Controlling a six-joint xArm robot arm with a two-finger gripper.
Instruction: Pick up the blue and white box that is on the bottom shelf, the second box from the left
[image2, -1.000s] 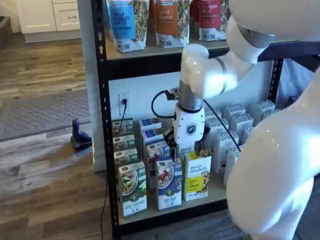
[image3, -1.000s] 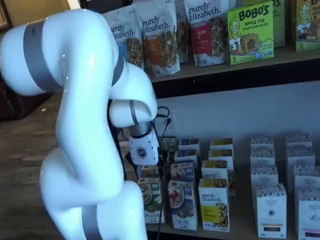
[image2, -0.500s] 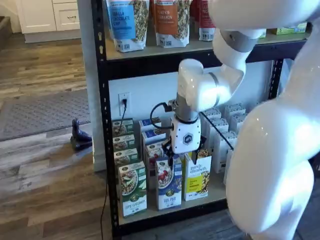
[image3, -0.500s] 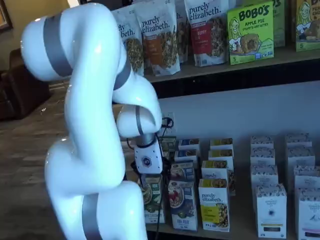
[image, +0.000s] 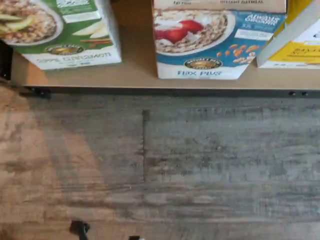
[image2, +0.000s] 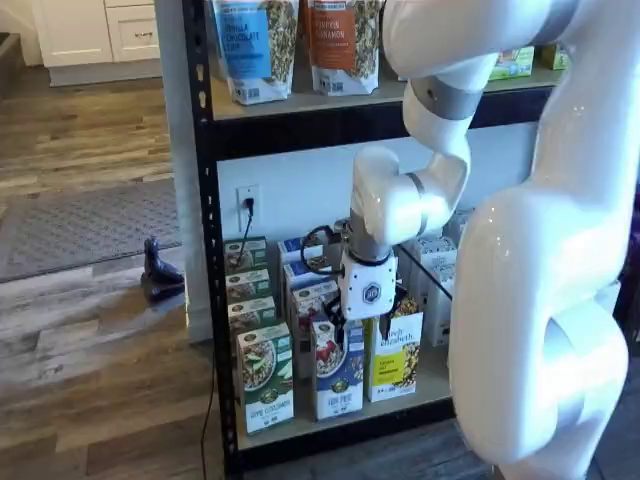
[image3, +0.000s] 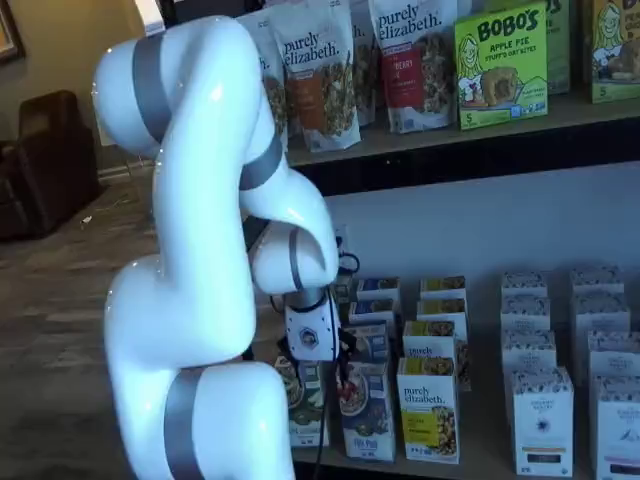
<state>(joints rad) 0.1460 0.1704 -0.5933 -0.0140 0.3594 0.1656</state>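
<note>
gripper in front of the blue and white box on the bottom shelf

the blue and white box (image2: 338, 368) stands upright at the front edge of the bottom shelf (image2: 420, 384), between a green-and-white carton (image2: 265, 376) on its left and a yellow carton (image2: 393, 357) on its right. the gripper (image2: 345, 328) hangs in front of it, over the floor; the fingers are mostly hidden, but they stand wide open and hold nothing.

Blue box (image2: 338, 375) top hidden behind gripper (image2: 345, 328), fingers barely visible, green box (image3: 303, 400) partly behind arm, label print unreadable
</note>
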